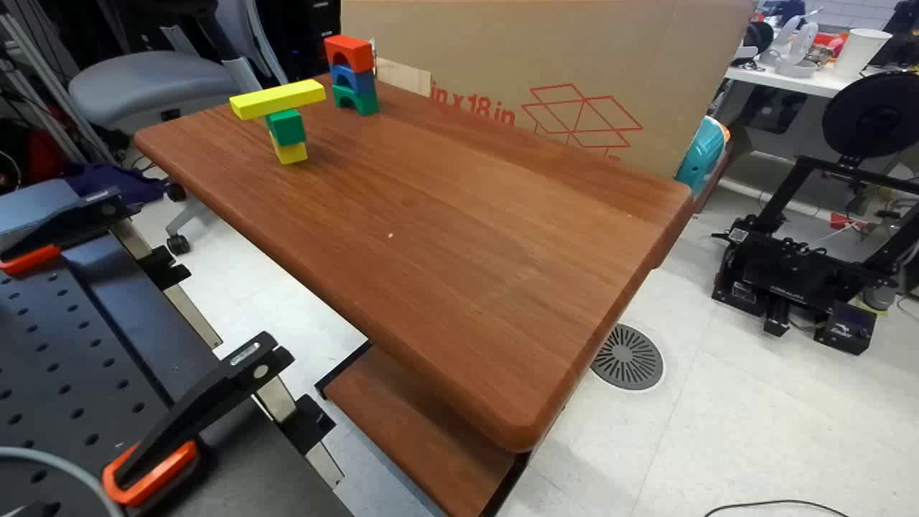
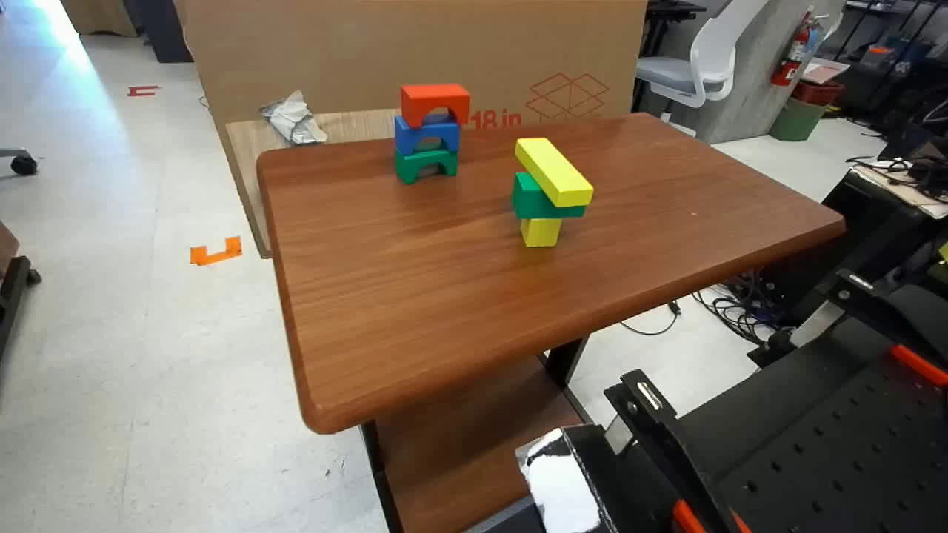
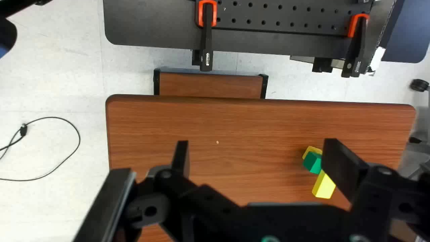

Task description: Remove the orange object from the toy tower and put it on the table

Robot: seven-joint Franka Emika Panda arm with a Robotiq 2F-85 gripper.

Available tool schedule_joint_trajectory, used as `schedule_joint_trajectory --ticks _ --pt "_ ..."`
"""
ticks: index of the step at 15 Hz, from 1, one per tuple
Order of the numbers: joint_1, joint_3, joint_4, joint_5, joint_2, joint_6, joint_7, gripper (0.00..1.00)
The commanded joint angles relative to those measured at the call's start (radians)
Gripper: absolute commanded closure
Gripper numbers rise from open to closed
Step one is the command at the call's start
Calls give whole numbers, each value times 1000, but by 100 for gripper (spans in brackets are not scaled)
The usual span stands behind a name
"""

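Observation:
The orange object is an orange-red arch block, seen in both exterior views (image 1: 350,52) (image 2: 435,100). It sits on top of the toy tower, on a blue arch block (image 1: 352,79) (image 2: 409,138) and a green arch block (image 1: 365,102) (image 2: 407,169). The tower stands upright near the far edge of the brown wooden table (image 1: 459,251) (image 2: 415,296) (image 3: 201,121). My gripper (image 3: 257,145) is open and empty in the wrist view, high above the table. The tower does not show in the wrist view. The gripper is not in the exterior views.
A second stack has a yellow block (image 1: 291,153) (image 2: 541,233), a green block (image 1: 287,127) (image 2: 529,196) (image 3: 312,163) and a long yellow bar (image 1: 278,98) (image 2: 555,174) (image 3: 324,186) across its top. A large cardboard box (image 1: 502,43) (image 2: 311,52) stands behind the table.

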Motion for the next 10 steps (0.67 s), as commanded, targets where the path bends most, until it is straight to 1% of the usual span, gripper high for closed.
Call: schedule_joint_trajectory --ticks 1,3,5,7,10 --pt "-28 27 1 12 3 -2 -9 0" --pt "-28 27 2 12 3 -2 -9 0" --pt "-14 51 4 30 15 2 31 0" --pt "3 97 -2 36 25 22 94 0" --pt "38 194 7 67 64 84 231 0"
